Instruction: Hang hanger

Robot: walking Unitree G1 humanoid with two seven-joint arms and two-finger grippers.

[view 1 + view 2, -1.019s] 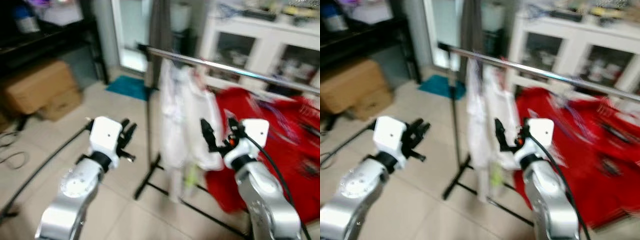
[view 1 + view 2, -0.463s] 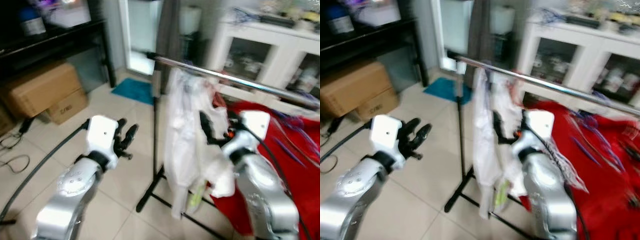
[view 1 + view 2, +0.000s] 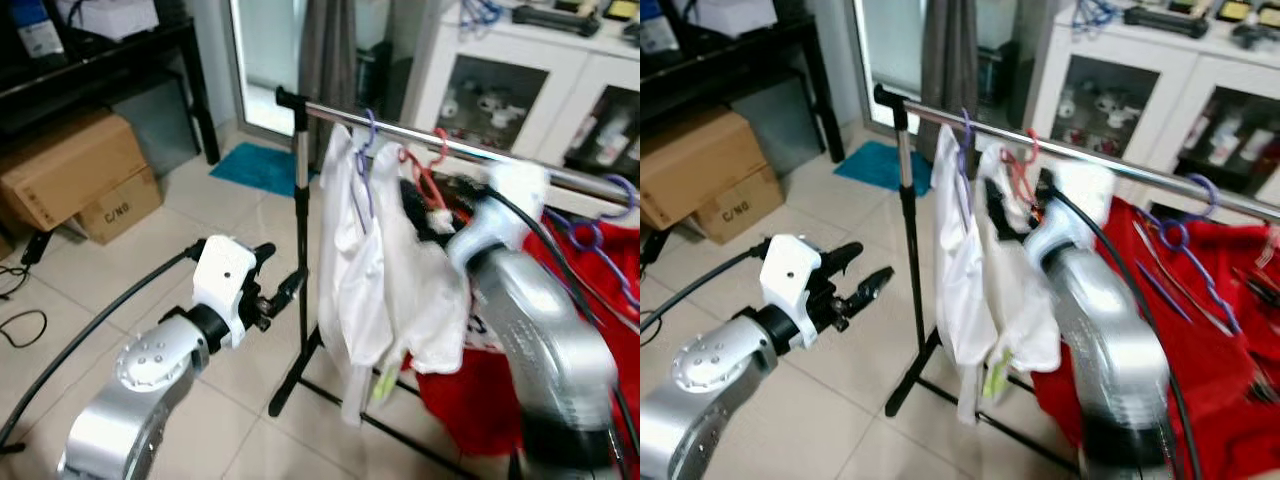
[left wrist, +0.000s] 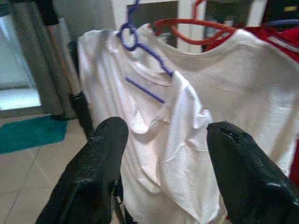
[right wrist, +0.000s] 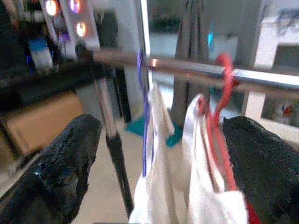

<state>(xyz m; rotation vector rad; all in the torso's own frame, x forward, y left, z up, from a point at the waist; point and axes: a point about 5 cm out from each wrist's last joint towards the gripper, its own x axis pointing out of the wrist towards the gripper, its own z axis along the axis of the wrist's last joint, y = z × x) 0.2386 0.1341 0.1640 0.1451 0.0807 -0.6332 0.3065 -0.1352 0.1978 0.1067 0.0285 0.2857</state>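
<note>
Fingers of my left gripper are spread and empty beside the rack post. My right gripper, fingers apart, faces the red hanger hooked on the rail; a careless pullback could drag it off. Farther off, a cardboard box reads "C/NO".

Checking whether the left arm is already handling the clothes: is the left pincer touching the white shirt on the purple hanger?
Apart. The left eye view shows floor between the open left pincer and the white shirt.
</note>
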